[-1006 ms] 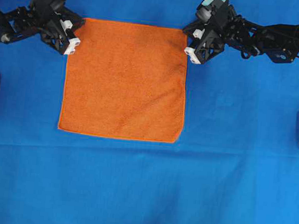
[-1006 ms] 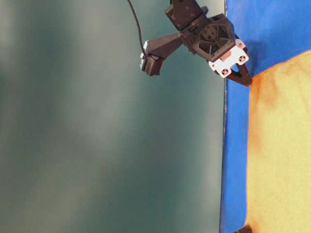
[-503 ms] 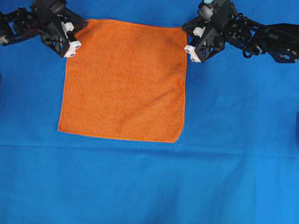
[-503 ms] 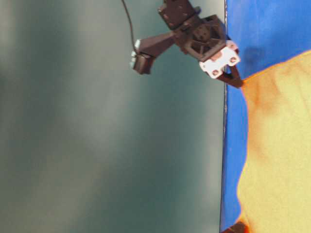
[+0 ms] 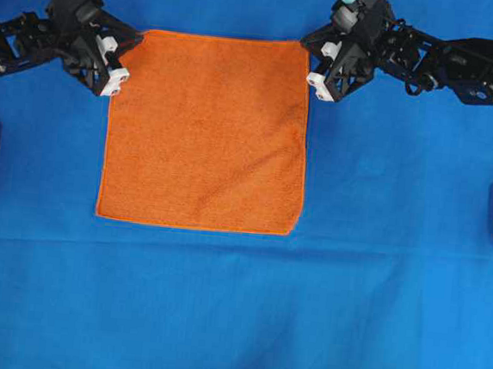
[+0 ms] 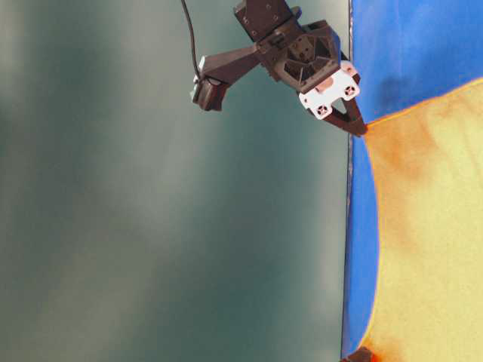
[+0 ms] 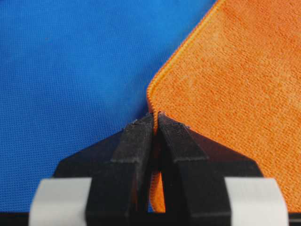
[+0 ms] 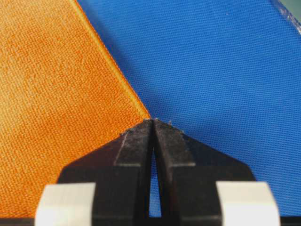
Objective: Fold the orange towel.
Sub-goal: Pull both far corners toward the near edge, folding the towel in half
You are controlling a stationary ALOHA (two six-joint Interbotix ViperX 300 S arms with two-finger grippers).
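Gripping both far corners of the orange towel [image 5: 206, 131], with the rest spread flat and square on the large blue cloth [image 5: 234, 322]. Left gripper [image 5: 117, 68] set at the far corner on the left of the overhead view; fingers [image 7: 136, 141] pressed together in the left wrist view, with a sliver of orange hem pinched between them (clamped on the towel corner, by every visible sign). Right gripper [image 5: 315, 70] set at the opposite far corner; fingers [image 8: 175, 146] likewise together in the right wrist view, tips meeting exactly at the towel's corner, so judged clamped on it, though the pinched fabric itself is hidden. Corners chosen in pairs, presumably, to raise one whole edge level and carry it over to the near edge for a clean half fold, avoiding skew in so floppy a fabric. Compared with one second ago: both grippers higher and slightly farther back in the overhead view, far edge lifted and sagging in a curve between them, corners raised. In the table-level view (rotated on its side), gripper [image 6: 358, 128] now clear of the surface, with the towel corner peaked up beneath it and the adjoining edge lifted off the blue cloth in a curve. Near edge unmoved. Fold itself not yet begun.
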